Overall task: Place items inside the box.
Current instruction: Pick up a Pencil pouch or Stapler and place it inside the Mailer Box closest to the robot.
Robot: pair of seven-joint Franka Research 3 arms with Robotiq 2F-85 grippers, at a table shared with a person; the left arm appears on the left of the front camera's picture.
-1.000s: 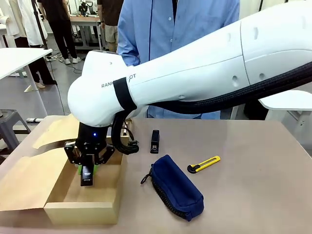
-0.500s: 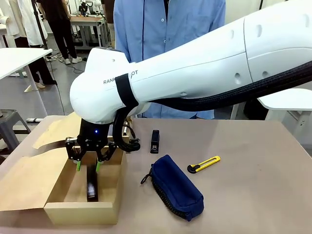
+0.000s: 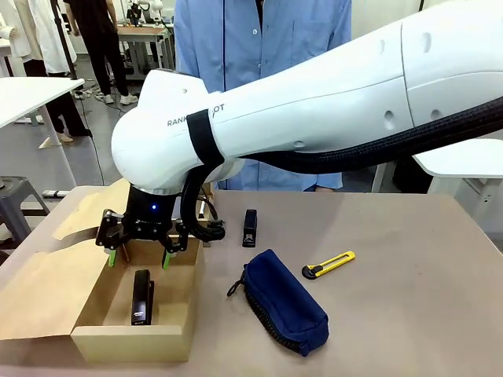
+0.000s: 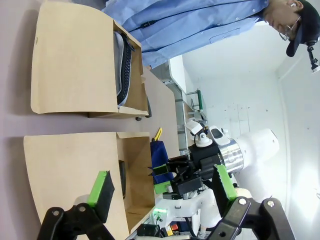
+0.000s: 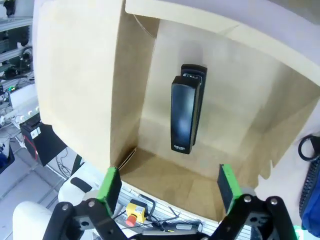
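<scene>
The right fingers (image 3: 167,260) are hanging spread wide and empty over the open box (image 3: 134,342) at near left, with one stapler (image 3: 141,296) lying flat inside. The left fingers (image 4: 101,186) are spread too. To the right, the other stapler (image 3: 250,228), navy pouch (image 3: 284,301) and utility knife (image 3: 328,265) are lying on the bench (image 3: 409,314).

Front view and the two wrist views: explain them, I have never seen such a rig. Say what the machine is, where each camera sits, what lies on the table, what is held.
The machine is two white robot arms, each ending in a two-finger gripper. The front view looks across the table at a person in a blue shirt. The right gripper hangs open over a cardboard box, where a black stapler lies. The right wrist view looks down from that arm's wrist. The left wrist view shows the left gripper, open too. On the table lie a second stapler, a navy pouch and a yellow utility knife. Nothing is held.
</scene>
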